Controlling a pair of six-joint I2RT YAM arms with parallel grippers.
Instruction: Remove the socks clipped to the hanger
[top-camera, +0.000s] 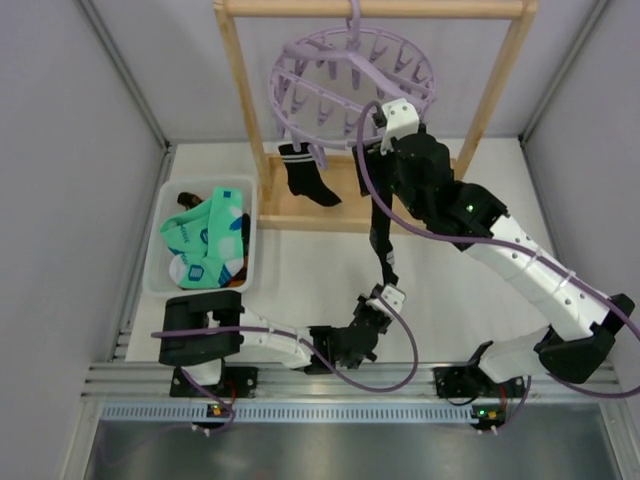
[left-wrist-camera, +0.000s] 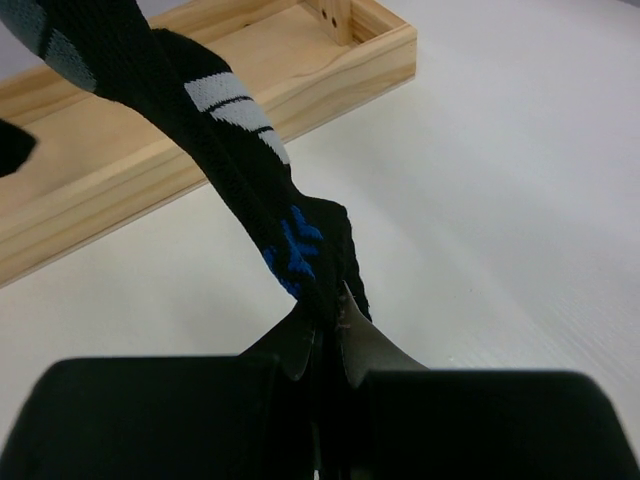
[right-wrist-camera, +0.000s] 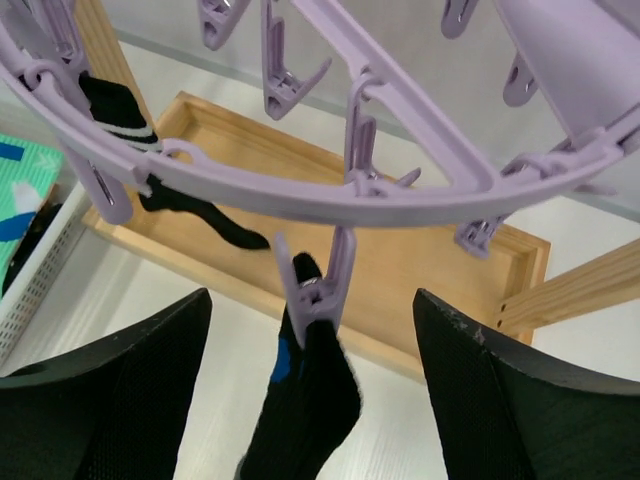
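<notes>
Two socks hang on hanger. Left gripper clamped on long sock low end; right gripper gaping wide at its peg.

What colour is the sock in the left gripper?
The sock is black with white stripes and a blue motif; clearest in the left wrist view.

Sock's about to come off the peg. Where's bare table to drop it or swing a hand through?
Bare table lies between the bin, the wooden base and the stretched black sock; another patch between that sock and the right arm. Crowded: the bin, full of socks, and under the hanger.
</notes>
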